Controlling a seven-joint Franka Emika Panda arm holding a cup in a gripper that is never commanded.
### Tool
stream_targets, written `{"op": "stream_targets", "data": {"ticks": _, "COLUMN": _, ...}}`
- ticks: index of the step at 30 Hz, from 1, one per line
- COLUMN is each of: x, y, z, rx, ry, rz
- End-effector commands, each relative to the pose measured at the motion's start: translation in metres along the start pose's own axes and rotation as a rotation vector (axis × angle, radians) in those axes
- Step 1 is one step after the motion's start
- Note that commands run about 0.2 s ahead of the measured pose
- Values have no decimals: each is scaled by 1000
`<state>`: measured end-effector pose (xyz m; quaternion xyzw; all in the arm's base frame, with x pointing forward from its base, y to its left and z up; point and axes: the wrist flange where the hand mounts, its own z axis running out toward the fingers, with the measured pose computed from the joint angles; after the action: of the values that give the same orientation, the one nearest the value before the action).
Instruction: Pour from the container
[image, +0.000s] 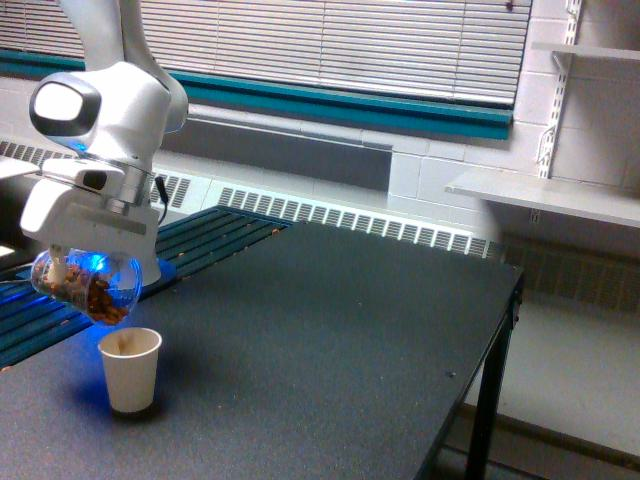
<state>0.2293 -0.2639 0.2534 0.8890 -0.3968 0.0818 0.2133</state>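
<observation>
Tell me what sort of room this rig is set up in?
Probably a lab or workshop room, not a home: painted block wall, a baseboard heater under slatted window blinds, wall-rail shelving, and a plain dark work table holding only a paper cup.
</observation>
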Motion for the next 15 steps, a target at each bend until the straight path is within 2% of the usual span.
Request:
{"op": "stream_targets", "data": {"ticks": 1, "x": 4, "y": 3, "z": 0, "rx": -18, "ry": 8, "rz": 15}}
{"op": "stream_targets", "data": {"ticks": 15, "x": 4, "y": 2, "z": -1, "rx": -34, "ry": 5, "rz": 5}}
